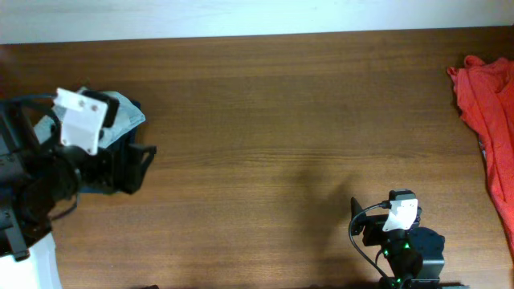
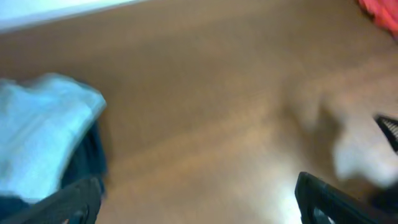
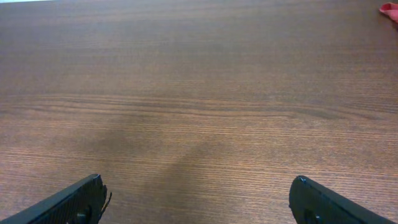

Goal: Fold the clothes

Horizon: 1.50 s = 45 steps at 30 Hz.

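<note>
My right end effector [image 3: 200, 200], wide and empty, sits nearer the red-orange garment [image 1: 486, 104] running down the right edge.

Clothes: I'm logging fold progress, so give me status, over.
Left gripper open, empty, beside pale blue garment lying on navy garment. Right gripper open, empty. Red-orange garment heaped at right edge of table. Nothing seen in the way.
</note>
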### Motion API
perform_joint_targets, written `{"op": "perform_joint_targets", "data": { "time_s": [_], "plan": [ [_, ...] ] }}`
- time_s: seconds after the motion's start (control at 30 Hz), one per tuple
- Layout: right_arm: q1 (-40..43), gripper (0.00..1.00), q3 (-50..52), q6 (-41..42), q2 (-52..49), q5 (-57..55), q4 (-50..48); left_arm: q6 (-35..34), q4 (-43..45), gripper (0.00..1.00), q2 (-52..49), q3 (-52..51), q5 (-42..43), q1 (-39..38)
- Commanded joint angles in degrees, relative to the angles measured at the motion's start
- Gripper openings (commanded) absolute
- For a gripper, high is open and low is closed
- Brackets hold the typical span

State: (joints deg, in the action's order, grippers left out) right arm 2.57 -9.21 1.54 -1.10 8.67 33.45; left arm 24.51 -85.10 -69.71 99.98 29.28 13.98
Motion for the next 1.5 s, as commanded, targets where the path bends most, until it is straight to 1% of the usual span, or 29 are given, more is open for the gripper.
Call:
{"op": "perform_joint_targets", "data": {
  "time_s": [0.0, 0.07, 0.13, 0.2, 0.23, 0.3, 0.37, 0.43, 0.47, 0.53, 0.63, 0.7, 0.83, 1.0, 1.17, 1.2, 1.37, 1.47],
  "plan": [
    [-0.35, 0.99, 0.33, 0.59, -0.07, 0.33, 0.15, 0.87, -3.89, 0.99, 0.35, 0.39, -4.52, -0.37],
    [-0.35, 0.99, 0.33, 0.59, -0.07, 0.33, 0.15, 0.92, -2.89, 0.99, 0.83, 0.15, -6.08, -0.72],
    [-0.35, 0.99, 0.33, 0.59, -0.07, 0.35, 0.15, 0.94, 2.91, 0.99, 2.21, -1.66, -7.91, -2.14],
    [-0.35, 0.99, 0.33, 0.59, -0.07, 0.35, 0.15, 0.92, 10.12, 0.99, 4.07, -6.03, -9.22, -3.98],
    [-0.35, 0.99, 0.33, 0.59, -0.07, 0.33, 0.15, 0.96, 14.32, 0.99, 5.44, -9.73, -9.42, -5.01],
    [-0.35, 0.99, 0.33, 0.59, -0.07, 0.33, 0.15, 0.92, 24.17, 0.99, 9.51, -21.24, -8.83, -6.49],
    [-0.35, 0.98, 0.33, 0.59, -0.07, 0.35, 0.15, 0.85, 30.05, 0.99, 12.20, -28.57, -7.34, -6.91],
    [-0.35, 0.98, 0.33, 0.59, -0.07, 0.33, 0.15, 0.87, 35.91, 0.99, 15.82, -37.24, -3.74, -7.02],
    [-0.35, 0.99, 0.33, 0.59, -0.07, 0.33, 0.15, 0.87, 39.17, 0.99, 18.45, -42.34, -3.54, -7.02],
    [-0.35, 0.99, 0.33, 0.59, -0.07, 0.33, 0.15, 0.87, 44.13, 0.99, 22.25, -48.85, -3.45, -7.08],
    [-0.35, 0.99, 0.33, 0.59, -0.07, 0.35, 0.15, 0.87, 54.99, 0.99, 30.12, -60.46, -5.16, -7.06],
    [-0.35, 0.99, 0.33, 0.59, -0.07, 0.35, 0.15, 0.87, 59.58, 0.99, 35.91, -67.60, -5.29, -7.06],
    [-0.35, 0.99, 0.33, 0.59, -0.07, 0.35, 0.15, 0.87, 63.67, 0.99, 44.87, -78.03, -5.09, -7.06],
    [-0.35, 0.99, 0.33, 0.59, -0.07, 0.33, 0.15, 0.87, 67.91, 0.99, 54.42, -88.43, -5.09, -7.06],
    [-0.35, 0.99, 0.33, 0.59, -0.07, 0.33, 0.15, 0.87, 72.57, 0.99, 61.70, -95.80, -5.09, -7.08],
    [-0.35, 0.99, 0.33, 0.59, -0.07, 0.35, 0.15, 0.70, 73.96, 0.99, 63.17, -96.10, -5.11, -7.06],
    [-0.35, 0.98, 0.33, 0.59, -0.07, 0.35, 0.15, 0.81, 74.03, 0.99, 68.48, -96.28, -5.73, -7.08],
    [-0.35, 0.99, 0.33, 0.59, -0.07, 0.33, 0.15, 0.81, 74.10, 0.99, 69.37, -96.30, -5.70, -7.08]
  ]
}}
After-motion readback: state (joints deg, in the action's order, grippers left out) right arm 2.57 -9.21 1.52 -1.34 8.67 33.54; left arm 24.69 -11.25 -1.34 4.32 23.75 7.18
